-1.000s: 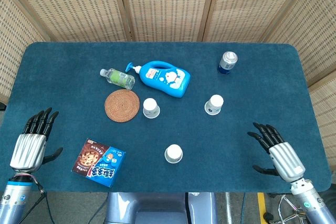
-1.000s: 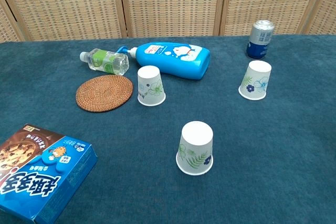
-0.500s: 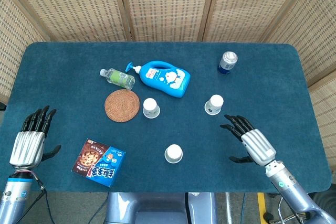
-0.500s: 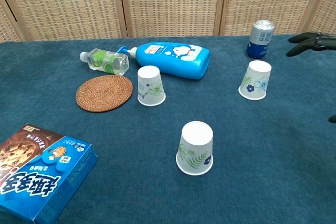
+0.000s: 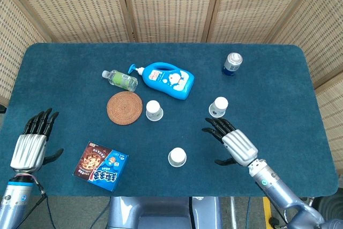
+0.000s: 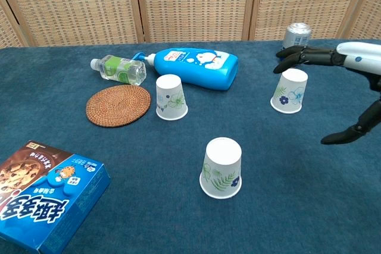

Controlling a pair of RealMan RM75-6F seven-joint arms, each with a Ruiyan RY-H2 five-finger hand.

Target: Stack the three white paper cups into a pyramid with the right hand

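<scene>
Three white paper cups stand upside down and apart on the blue table: one with blue flowers (image 5: 218, 106) (image 6: 289, 90) at the right, one (image 5: 154, 110) (image 6: 171, 97) beside the coaster, one with green leaves (image 5: 177, 157) (image 6: 221, 168) nearest me. My right hand (image 5: 231, 140) (image 6: 342, 81) is open, fingers spread, hovering just in front of and above the blue-flower cup without touching it. My left hand (image 5: 33, 143) hovers open at the table's left front edge, seen only in the head view.
A blue lotion bottle (image 5: 168, 80) and a small green bottle (image 5: 120, 80) lie at the back. A woven coaster (image 5: 124, 108), a soda can (image 5: 232, 63) and a cookie box (image 5: 101, 166) also sit on the table (image 5: 278, 95).
My right hand has moved left and forward from the table's right front corner to just beside the blue-flower cup. The cups and the left hand have stayed put.
</scene>
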